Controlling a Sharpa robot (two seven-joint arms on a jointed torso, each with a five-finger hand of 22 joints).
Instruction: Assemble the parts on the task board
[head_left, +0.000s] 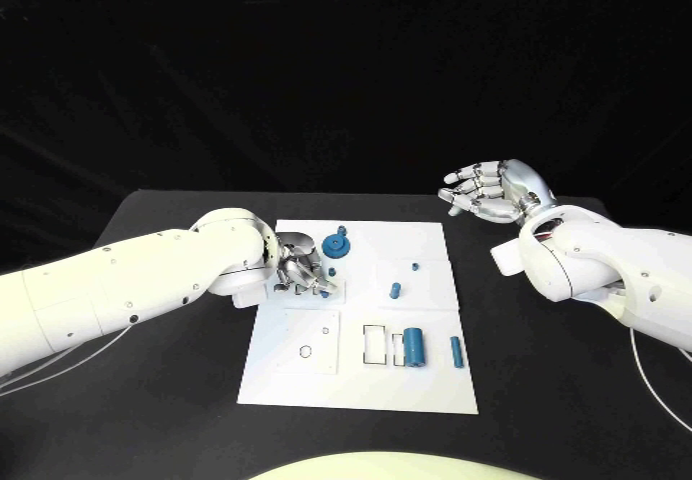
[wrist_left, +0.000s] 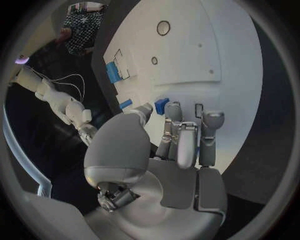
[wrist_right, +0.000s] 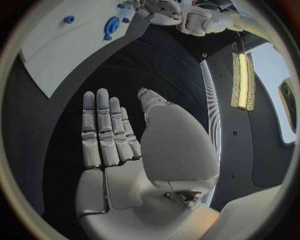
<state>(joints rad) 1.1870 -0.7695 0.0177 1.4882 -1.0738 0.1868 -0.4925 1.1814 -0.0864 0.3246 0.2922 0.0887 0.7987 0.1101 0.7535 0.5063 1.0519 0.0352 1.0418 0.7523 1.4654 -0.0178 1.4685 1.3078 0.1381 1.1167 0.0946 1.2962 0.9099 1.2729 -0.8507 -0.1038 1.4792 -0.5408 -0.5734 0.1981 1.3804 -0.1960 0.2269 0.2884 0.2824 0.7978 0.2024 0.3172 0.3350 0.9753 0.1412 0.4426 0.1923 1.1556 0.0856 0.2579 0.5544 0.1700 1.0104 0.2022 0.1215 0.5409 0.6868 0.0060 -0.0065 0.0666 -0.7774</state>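
Observation:
The white task board (head_left: 361, 385) lies in the middle of the table. My left hand (head_left: 303, 268) is bent down over its far left part, fingers curled toward the surface. In the left wrist view a small blue part (wrist_left: 161, 105) sits not yet gripped between the thumb and a finger of the left hand (wrist_left: 169, 150). A round blue part (head_left: 338, 246) stands just right of that hand. My right hand (head_left: 493, 190) hangs raised beyond the board's far right corner, fingers apart and holding nothing. The right wrist view shows the right hand (wrist_right: 125, 145) flat above the black table.
Two small blue pegs (head_left: 414, 267) (head_left: 395, 291) stand in the board's right half. A blue cylinder (head_left: 414, 346) lies beside empty rectangular slots (head_left: 375, 343), with a thin blue pin (head_left: 456, 350) to its right. A square plate with a hole (head_left: 306, 350) is near left.

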